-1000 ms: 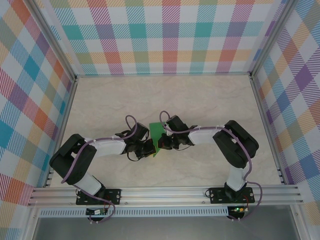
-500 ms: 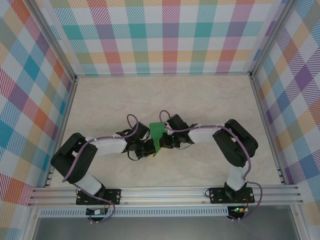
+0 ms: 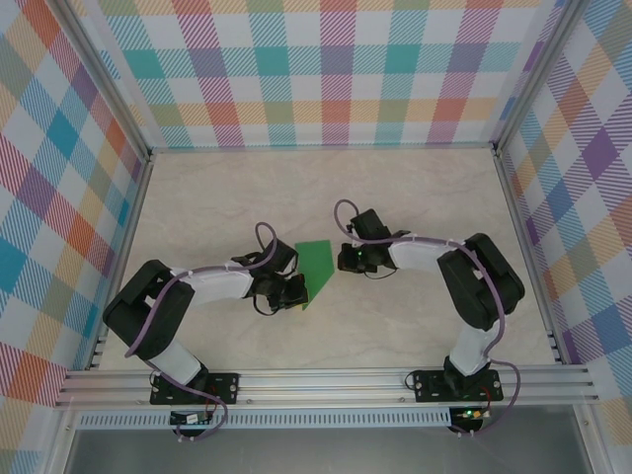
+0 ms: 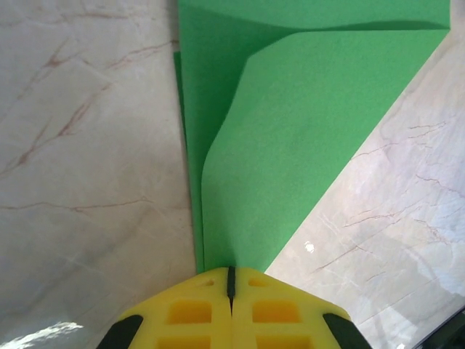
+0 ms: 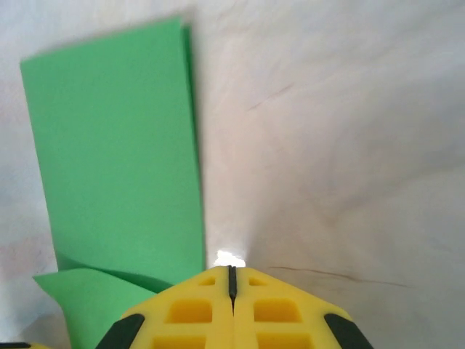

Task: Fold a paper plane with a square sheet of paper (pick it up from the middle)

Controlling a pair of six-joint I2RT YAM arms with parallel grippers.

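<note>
— Handling that square sheet of paper (image 3: 316, 262), what do you expect?
— Featherlight, limp, easily creased or torn, and likely to slide on the smooth desk (image 3: 415, 197). It lies partly folded near the desk's centre, one flap bowing up. I'd take it mid-sheet with a light pinch.
— And the arms?
— The left gripper (image 4: 231, 273), clenched, touches the sheet's narrow end at its 7 o'clock; whether a layer is caught, I cannot tell. The right gripper (image 5: 231, 270), clenched on nothing, sits just beside the sheet's edge at 3 o'clock.
</note>
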